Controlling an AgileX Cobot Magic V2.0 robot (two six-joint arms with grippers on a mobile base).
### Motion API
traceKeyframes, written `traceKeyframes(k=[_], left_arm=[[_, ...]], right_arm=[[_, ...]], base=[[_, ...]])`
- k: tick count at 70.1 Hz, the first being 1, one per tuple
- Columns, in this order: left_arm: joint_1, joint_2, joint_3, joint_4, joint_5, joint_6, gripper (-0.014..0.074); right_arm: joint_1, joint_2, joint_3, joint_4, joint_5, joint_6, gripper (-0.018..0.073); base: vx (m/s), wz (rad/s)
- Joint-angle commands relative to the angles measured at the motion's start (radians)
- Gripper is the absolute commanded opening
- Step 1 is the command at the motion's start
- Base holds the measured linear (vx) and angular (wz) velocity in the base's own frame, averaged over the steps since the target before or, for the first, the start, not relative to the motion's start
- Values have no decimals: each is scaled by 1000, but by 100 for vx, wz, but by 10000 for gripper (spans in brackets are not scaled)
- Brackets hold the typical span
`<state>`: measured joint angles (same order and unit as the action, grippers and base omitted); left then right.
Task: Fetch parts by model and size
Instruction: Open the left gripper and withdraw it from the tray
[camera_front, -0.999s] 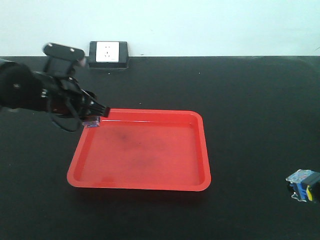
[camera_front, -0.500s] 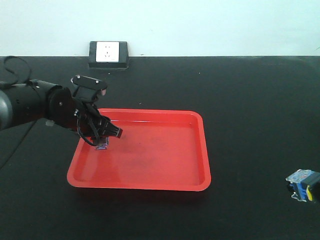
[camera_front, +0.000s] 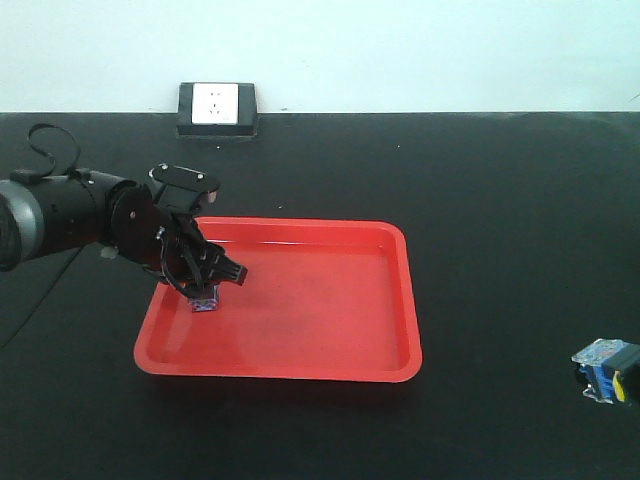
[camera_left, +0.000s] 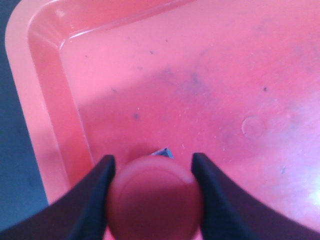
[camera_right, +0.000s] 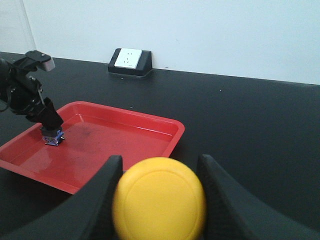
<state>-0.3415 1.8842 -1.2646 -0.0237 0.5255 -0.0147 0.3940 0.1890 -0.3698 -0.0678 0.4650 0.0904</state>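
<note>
Yellow-capped switch (camera_right: 159, 197) nearest, at the near right of the black table (camera_front: 500, 200). Right wrist view: the round cap fills the bottom of the picture, with the right gripper (camera_right: 160, 160) narrowed onto it, one dark finger tight against each side. Its base is hidden behind the cap. Front view: the same switch (camera_front: 603, 368) sits at the right edge and is cut off there. Only blue, clear and yellow bits show, and the gripper itself is out of that picture.

Red tray (camera_front: 412, 300) lies mid-table, well left of that switch. Its floor is scuffed with dark smudges.

Left gripper (camera_front: 207, 283) reaches into the tray's far left corner, closed on the red-capped switch (camera_front: 204, 300). Left wrist view: the red cap (camera_left: 154, 200) is pinched between two dark fingers and covers nearly all of its base; only a small bluish corner shows past it. Tray wall (camera_left: 45, 100) is just to the left. Right wrist view: the blue bottom is at the tray floor, but I cannot tell whether it touches.

Farthest: white wall socket (camera_front: 216, 105) in a black housing at the table's back edge, against the pale wall.
</note>
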Motion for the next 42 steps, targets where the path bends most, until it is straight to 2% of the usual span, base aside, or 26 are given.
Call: traceKeyframes(k=[1, 7, 18, 42], left_arm=[[-6, -62, -66, -12, -3, -10, 442], [-6, -92, -108, -11, 41, -29, 472], [-7, -198, -142, -11, 67, -29, 470], [-7, -626, -93, -8, 68, -23, 470]], right_arm=[[-1, 12, -28, -8, -83, -6, -10], [-1, 12, -28, -8, -83, -6, -10], [-1, 12, -28, -8, -83, -6, -10], [-1, 12, -28, -8, -83, -6, -10]], base=[[0, 0], [0, 0], [0, 0], [0, 0]])
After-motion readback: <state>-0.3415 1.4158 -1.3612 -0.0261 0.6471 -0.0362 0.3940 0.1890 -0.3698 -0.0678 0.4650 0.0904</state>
